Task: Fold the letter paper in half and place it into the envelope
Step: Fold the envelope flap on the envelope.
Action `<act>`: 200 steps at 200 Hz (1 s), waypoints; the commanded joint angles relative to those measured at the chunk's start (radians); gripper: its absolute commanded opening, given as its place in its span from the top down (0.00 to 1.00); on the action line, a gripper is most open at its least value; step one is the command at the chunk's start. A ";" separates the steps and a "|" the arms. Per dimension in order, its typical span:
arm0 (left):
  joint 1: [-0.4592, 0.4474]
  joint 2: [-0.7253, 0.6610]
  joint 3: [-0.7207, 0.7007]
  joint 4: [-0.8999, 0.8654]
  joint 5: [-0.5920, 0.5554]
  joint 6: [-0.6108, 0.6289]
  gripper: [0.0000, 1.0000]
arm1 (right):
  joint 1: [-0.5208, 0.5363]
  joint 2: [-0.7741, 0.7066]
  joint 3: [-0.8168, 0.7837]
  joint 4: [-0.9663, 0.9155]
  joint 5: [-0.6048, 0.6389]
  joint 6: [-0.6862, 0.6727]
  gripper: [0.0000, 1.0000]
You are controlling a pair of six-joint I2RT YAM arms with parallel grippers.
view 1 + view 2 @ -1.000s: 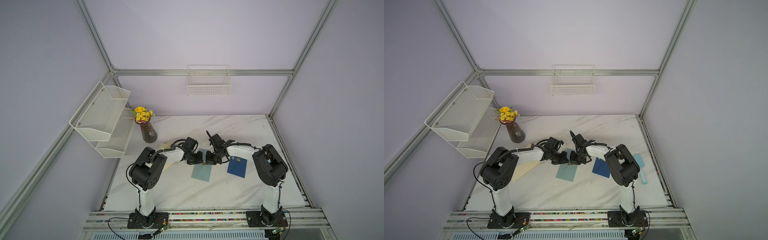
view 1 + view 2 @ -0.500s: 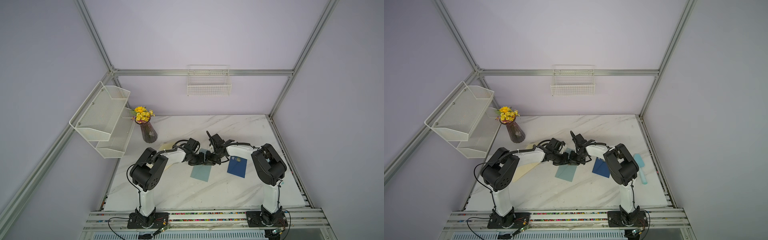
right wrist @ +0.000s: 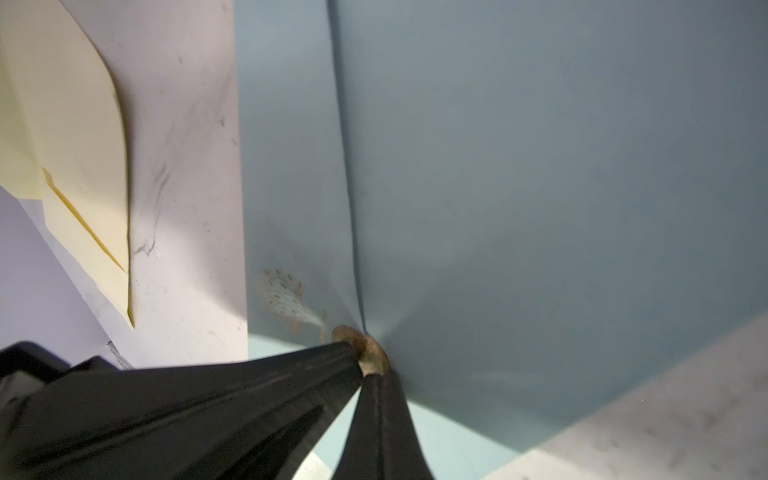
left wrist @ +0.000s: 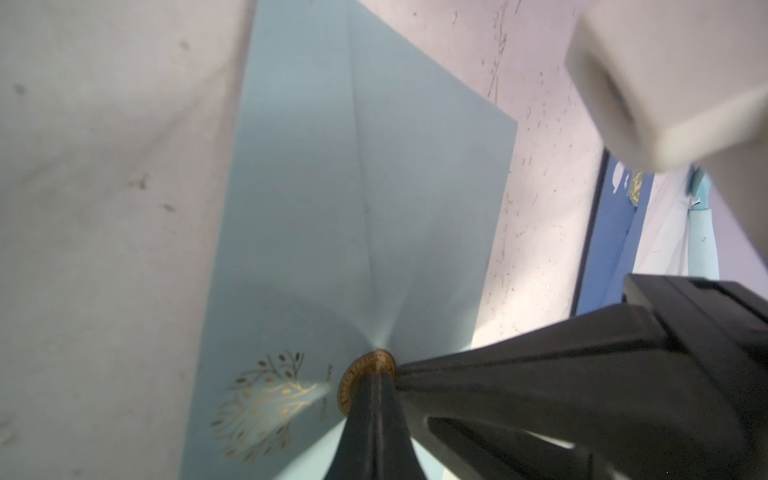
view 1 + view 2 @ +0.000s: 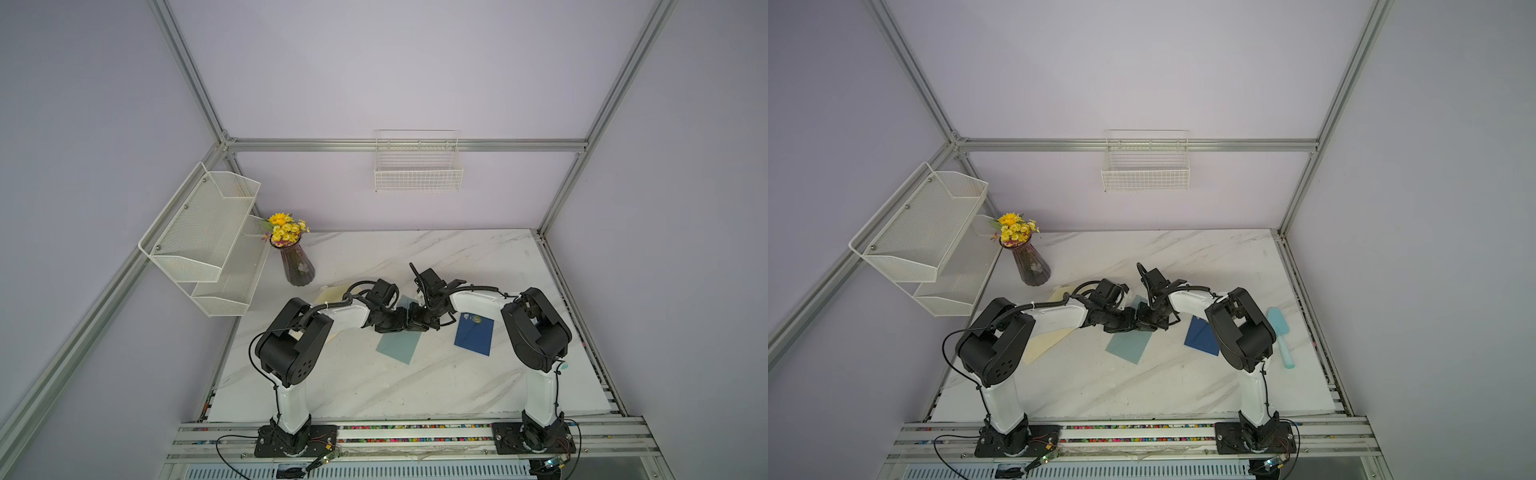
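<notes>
Our left gripper (image 4: 371, 384) and the right gripper (image 3: 374, 380), each with its jaws pressed together, now meet tip to tip. They pinch the pale grey-blue paper envelope (image 5: 397, 347) mid-table by its round gold seal (image 4: 350, 380). We judge the flap is being raised for loading. The cream letter paper (image 5: 1043, 341) lies outside the envelope, under the left arm.
</notes>
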 commanded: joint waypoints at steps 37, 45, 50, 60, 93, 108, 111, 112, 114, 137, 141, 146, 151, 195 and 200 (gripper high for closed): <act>-0.010 0.037 -0.024 -0.094 -0.037 0.026 1.00 | -0.035 0.010 -0.015 -0.156 0.207 0.006 1.00; -0.010 0.040 -0.025 -0.095 -0.039 0.025 1.00 | -0.039 0.007 -0.016 -0.157 0.209 0.006 1.00; -0.010 0.040 -0.025 -0.096 -0.038 0.024 1.00 | -0.042 0.007 -0.017 -0.156 0.208 0.005 1.00; -0.010 0.042 -0.027 -0.094 -0.040 0.023 1.00 | -0.044 0.011 -0.016 -0.155 0.196 -0.002 1.00; -0.010 0.045 -0.008 -0.100 -0.033 0.020 1.00 | -0.051 0.026 -0.016 -0.154 0.177 -0.005 1.00; -0.012 0.050 0.016 -0.101 -0.029 0.018 1.00 | -0.077 0.023 -0.042 -0.138 0.151 -0.005 1.00; -0.013 0.052 0.021 -0.102 -0.029 0.017 1.00 | -0.082 0.023 -0.046 -0.134 0.146 -0.004 1.00; -0.013 0.053 0.023 -0.103 -0.028 0.016 1.00 | -0.084 0.023 -0.049 -0.132 0.143 -0.004 1.00; -0.013 0.055 0.026 -0.102 -0.028 0.015 1.00 | -0.087 0.024 -0.052 -0.129 0.138 -0.003 1.00; -0.017 0.088 0.060 -0.104 -0.006 0.002 1.00 | -0.110 0.037 -0.061 -0.119 0.106 -0.007 1.00; -0.020 0.093 0.062 -0.104 -0.005 0.000 1.00 | -0.114 0.038 -0.064 -0.117 0.100 -0.007 1.00; -0.024 0.098 0.064 -0.103 -0.004 -0.004 1.00 | -0.118 0.042 -0.066 -0.113 0.091 -0.004 1.00; -0.029 0.101 0.066 -0.100 -0.004 -0.009 1.00 | -0.122 0.041 -0.070 -0.108 0.084 -0.001 1.00; -0.053 0.130 0.066 -0.076 0.006 -0.037 1.00 | -0.137 0.044 -0.090 -0.082 0.057 0.015 1.00; -0.052 0.128 0.059 -0.070 0.003 -0.037 1.00 | -0.139 0.043 -0.093 -0.080 0.053 0.017 1.00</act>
